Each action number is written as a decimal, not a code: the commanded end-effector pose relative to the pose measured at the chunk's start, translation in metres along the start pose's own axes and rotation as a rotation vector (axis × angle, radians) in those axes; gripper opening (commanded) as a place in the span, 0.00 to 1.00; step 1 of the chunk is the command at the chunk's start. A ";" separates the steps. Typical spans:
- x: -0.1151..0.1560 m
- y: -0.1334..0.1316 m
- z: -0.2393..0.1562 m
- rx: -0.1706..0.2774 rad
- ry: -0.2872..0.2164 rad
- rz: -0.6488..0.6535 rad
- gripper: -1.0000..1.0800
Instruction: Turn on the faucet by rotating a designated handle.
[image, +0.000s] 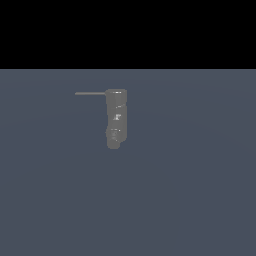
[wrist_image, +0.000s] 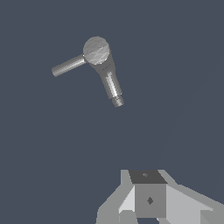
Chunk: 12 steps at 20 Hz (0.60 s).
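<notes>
Gripper (wrist_image: 151, 205) sits low in the wrist view, only its blocky grey body showing, so whether it's released or clenched is impossible to tell. It's well apart from the faucet (image: 116, 119), touching nothing. The faucet stands upright on the blue-grey surface (image: 190, 200). Its handle (image: 90, 93) juts level from the top toward the exterior view's left.
</notes>
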<state>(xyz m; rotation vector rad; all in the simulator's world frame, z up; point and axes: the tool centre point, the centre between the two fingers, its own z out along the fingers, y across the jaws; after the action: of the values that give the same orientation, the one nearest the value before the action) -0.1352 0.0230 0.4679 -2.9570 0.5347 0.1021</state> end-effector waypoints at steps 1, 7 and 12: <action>0.016 -0.010 0.007 0.010 -0.008 0.064 0.00; 0.052 -0.035 0.027 0.022 -0.023 0.218 0.00; 0.080 -0.055 0.047 0.023 -0.030 0.349 0.00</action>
<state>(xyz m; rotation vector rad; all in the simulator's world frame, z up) -0.0527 0.0495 0.4272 -2.8234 0.9761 0.1669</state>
